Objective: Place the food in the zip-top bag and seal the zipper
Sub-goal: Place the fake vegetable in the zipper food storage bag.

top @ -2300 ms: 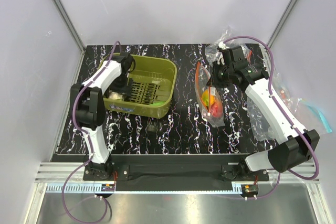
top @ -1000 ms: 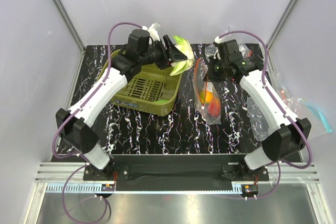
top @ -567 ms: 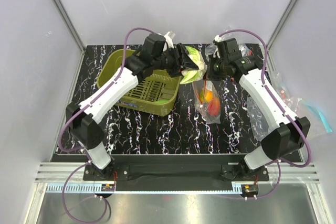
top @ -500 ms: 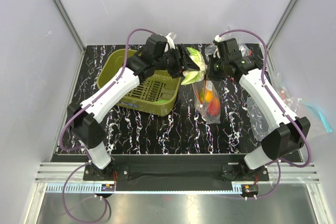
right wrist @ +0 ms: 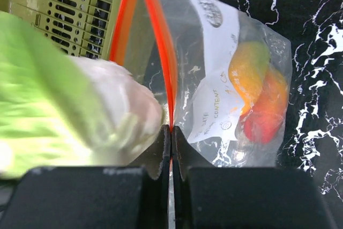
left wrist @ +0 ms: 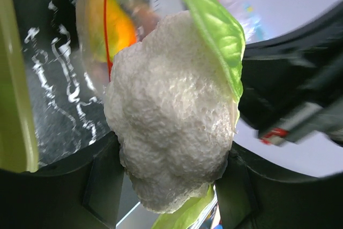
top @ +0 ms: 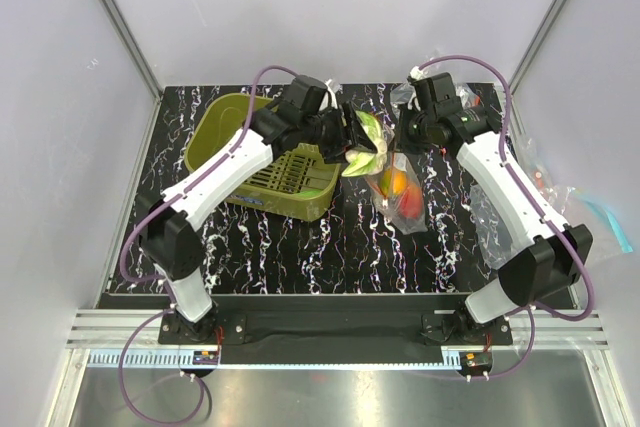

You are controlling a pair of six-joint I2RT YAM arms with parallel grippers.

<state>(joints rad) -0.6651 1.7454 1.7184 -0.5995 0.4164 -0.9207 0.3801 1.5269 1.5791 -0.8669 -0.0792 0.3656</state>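
At three o'clock of the slotted basket [top: 225, 127], the zip-top bag [top: 405, 192] is held open by the right gripper [right wrist: 170, 132], clenched on its rim. The left gripper [left wrist: 169, 186] grasps the leafy cauliflower [left wrist: 171, 127] at the mouth; its leaves may snag the red zipper [right wrist: 161, 41].

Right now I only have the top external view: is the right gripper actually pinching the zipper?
Observer: Yes; the right wrist view shows the right gripper shut on the zipper, its two red strips spread apart beyond it.
Operator: How does the left gripper hold its load?
Observer: The left wrist view shows the left gripper shut on the cauliflower, a finger on each side, with a green leaf attached.
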